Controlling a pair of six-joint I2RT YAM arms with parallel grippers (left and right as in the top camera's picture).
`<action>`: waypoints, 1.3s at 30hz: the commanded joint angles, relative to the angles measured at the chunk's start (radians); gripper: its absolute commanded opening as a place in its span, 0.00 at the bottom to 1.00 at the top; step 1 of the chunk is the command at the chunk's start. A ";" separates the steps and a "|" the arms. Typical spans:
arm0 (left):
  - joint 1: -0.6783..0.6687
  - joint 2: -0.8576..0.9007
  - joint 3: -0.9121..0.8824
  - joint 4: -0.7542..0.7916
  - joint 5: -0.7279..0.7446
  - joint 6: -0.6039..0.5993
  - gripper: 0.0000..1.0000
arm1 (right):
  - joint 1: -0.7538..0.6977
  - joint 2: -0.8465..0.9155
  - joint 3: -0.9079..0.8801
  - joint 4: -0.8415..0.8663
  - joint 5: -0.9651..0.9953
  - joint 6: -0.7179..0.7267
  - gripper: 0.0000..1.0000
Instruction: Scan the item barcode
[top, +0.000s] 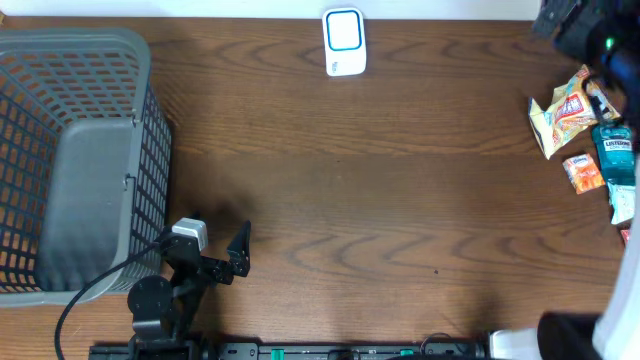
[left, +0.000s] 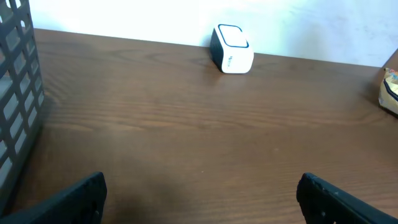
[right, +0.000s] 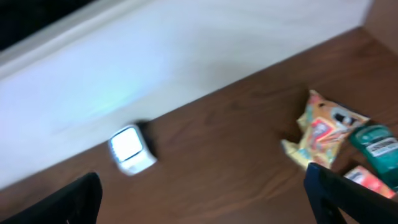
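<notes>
Scanner (top: 344, 42) untouched; right arm (top: 588, 30) seemingly held high, jaws wide.

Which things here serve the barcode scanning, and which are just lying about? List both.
For the job: scanner, snack bag, teal Listerine pack, orange packet.
Lying about: grey basket.

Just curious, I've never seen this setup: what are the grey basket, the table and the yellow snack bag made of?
Basket: likely moulded plastic, matte grey, uniform grid walls. Table: wood or wood-look laminate; brown grain lines, slight sheen. Snack bag: probably thin plastic film, crinkled, printed.
</notes>
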 joint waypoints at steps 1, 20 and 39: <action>0.004 -0.002 -0.020 -0.012 -0.002 -0.006 0.98 | 0.053 -0.117 -0.002 -0.038 -0.028 0.014 0.99; 0.004 -0.002 -0.020 -0.012 -0.002 -0.006 0.98 | 0.063 -0.544 -0.002 -0.401 -0.020 0.014 0.99; 0.004 -0.002 -0.020 -0.012 -0.002 -0.006 0.98 | 0.013 -0.754 -0.115 -0.353 0.013 0.003 0.99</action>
